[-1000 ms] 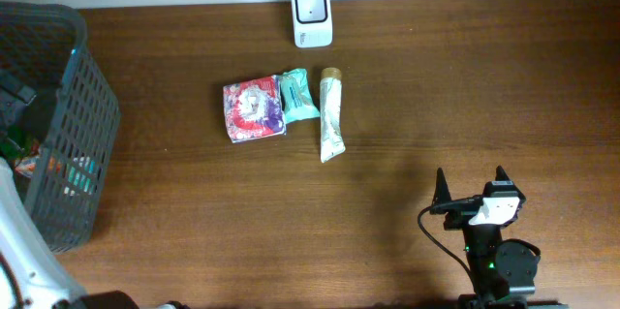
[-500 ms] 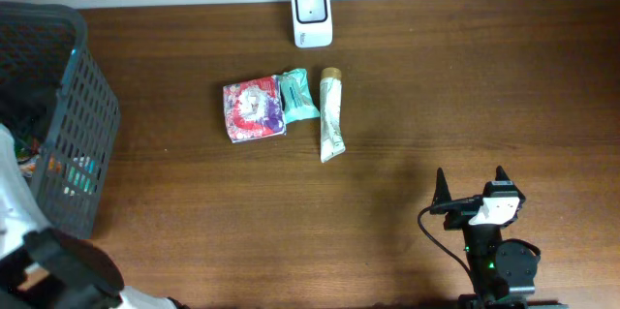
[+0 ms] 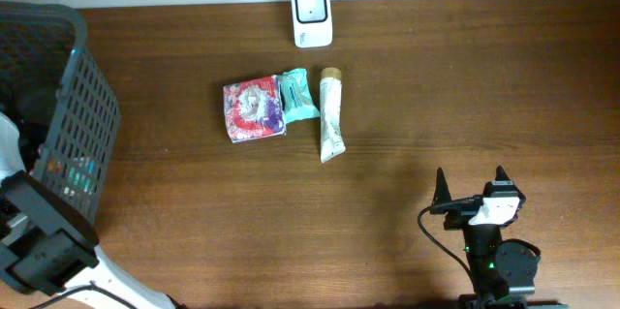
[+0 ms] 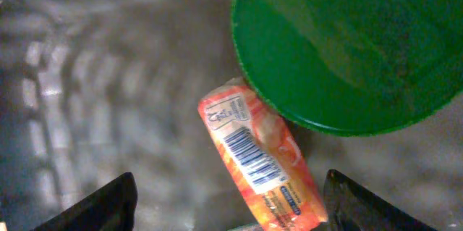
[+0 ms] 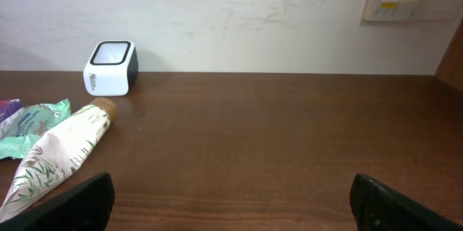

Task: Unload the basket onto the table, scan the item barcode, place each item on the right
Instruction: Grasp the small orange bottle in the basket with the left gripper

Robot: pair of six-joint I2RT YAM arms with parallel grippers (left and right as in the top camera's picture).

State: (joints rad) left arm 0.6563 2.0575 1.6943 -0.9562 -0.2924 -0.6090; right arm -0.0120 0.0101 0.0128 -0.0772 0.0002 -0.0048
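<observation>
**Orange packet [image 4: 264, 166] down in the basket, barcode side up**

Lies on the floor of the grey basket [image 3: 92, 106] at the table's left end, well apart from the white scanner [image 3: 312, 15] at the far edge. Top end touching or tucked under the rim of a big green lid [image 4: 347, 43]; hard to say which.

Looks light and soft: thin glossy film, puffy, likely to crumple and slip under a hard pinch. Best taken across the narrow width near the middle, gently, leaving the barcode [image 4: 244, 155] uncovered so it can face the scanner window. Worth keeping the fingers off the lid on the way down.

Left gripper [image 4: 230, 177] spread wide, one finger each side of the packet, touching nothing, nothing grasped. Right gripper [image 5: 231, 180] likewise wide and empty, well above bare table on the right.

Writing: black-on-white barcode plain to see, digits too small to read. Small white logo panel near the packet's upper end and a blue patch near the lower end, both illegible. Dark lettering on the scanner's side, unreadable.
</observation>
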